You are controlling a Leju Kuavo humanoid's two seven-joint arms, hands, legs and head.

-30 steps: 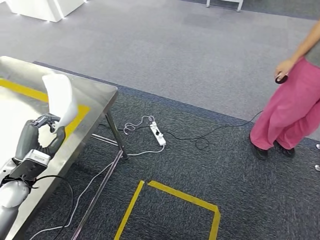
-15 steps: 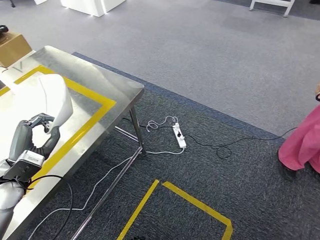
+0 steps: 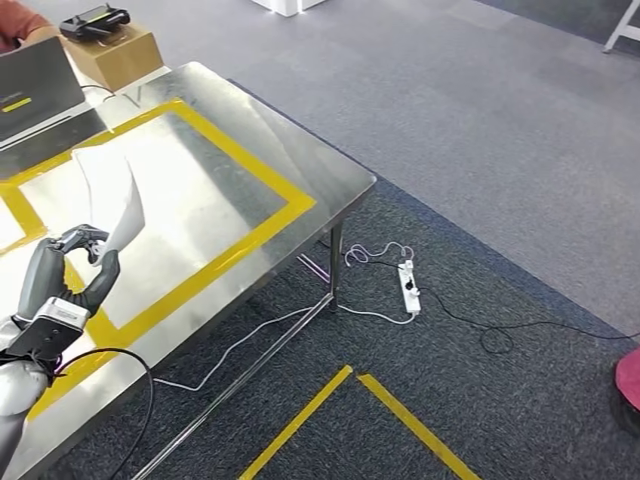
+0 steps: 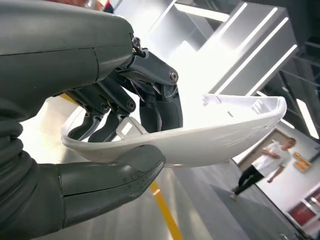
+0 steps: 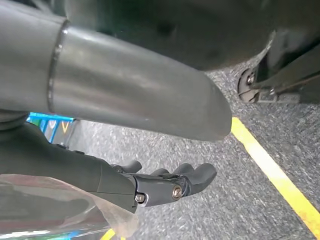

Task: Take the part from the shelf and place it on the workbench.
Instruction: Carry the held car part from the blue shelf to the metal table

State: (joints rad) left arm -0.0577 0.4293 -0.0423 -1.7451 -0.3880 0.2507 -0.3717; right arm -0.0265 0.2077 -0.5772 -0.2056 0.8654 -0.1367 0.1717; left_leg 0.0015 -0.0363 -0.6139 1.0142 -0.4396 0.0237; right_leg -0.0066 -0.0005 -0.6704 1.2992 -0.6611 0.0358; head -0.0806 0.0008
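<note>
A: Left hand (image 3: pixel 72 265) pinches the white part (image 3: pixel 113 195) by its lower edge, upright over the workbench (image 3: pixel 226 190). Right hand (image 5: pixel 166 185) hangs with fingers loosely apart, holding nothing.

B: Thin grip! Any tilt, I'd say, and the part could slip out onto that steel top.

A white curved plastic part (image 3: pixel 112 198) sits in the left hand (image 3: pixel 66 270) above the steel workbench (image 3: pixel 302 160); a white power strip (image 3: pixel 407 287) lies on the carpet to the workbench's right.
</note>
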